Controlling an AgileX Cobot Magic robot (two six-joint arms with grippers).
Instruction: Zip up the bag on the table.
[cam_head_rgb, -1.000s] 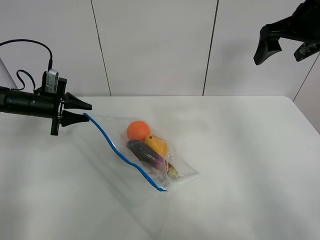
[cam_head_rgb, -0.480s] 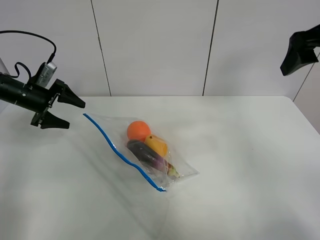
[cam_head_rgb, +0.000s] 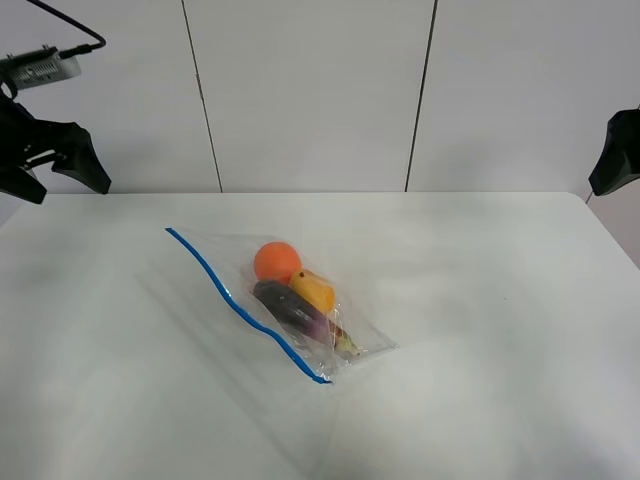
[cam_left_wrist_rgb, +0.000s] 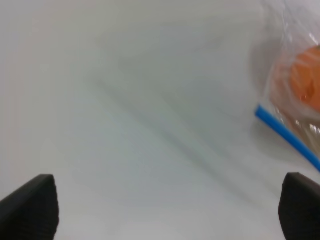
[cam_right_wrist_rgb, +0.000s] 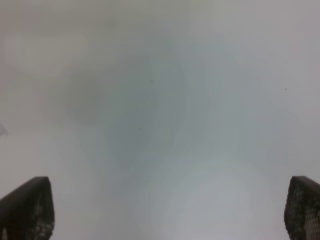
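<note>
The bag (cam_head_rgb: 285, 305) lies mid-table (cam_head_rgb: 480, 330), blue zipper strip (cam_head_rgb: 240, 305) toward lower left. Left gripper (cam_head_rgb: 45, 170) at upper left and right gripper (cam_head_rgb: 615, 165) at right edge both hang spread, empty.

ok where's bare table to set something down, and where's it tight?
Bare: the table right of the bag out to the right edge, and the left part between the zipper strip and the left edge. Also the far strip between bag and wall. Crowded only at centre-left, where the bag lies. Both pincers are up off the table at the sides.
</note>
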